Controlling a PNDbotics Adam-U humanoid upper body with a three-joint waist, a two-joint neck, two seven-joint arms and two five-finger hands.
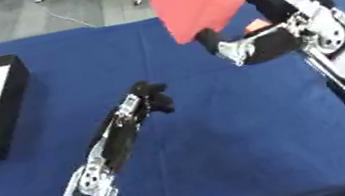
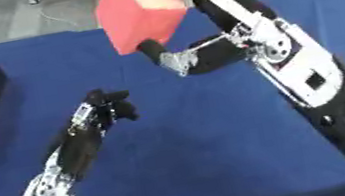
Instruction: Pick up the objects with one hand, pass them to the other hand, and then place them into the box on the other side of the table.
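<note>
Nearest, the left hand (image 1: 146, 102) hovers over the blue surface (image 1: 247, 147) with its fingers open and empty, apparently poised to receive. Beyond it, the right hand (image 1: 247, 48) holds a red block (image 1: 194, 2) raised well above the surface, thumb under the lower edge and the rest of the hand behind it, clamped on the block; lifted toward the middle, it looks set for the handover. At the left edge, the black-rimmed box (image 1: 9, 108) waits, something yellow inside it.
</note>
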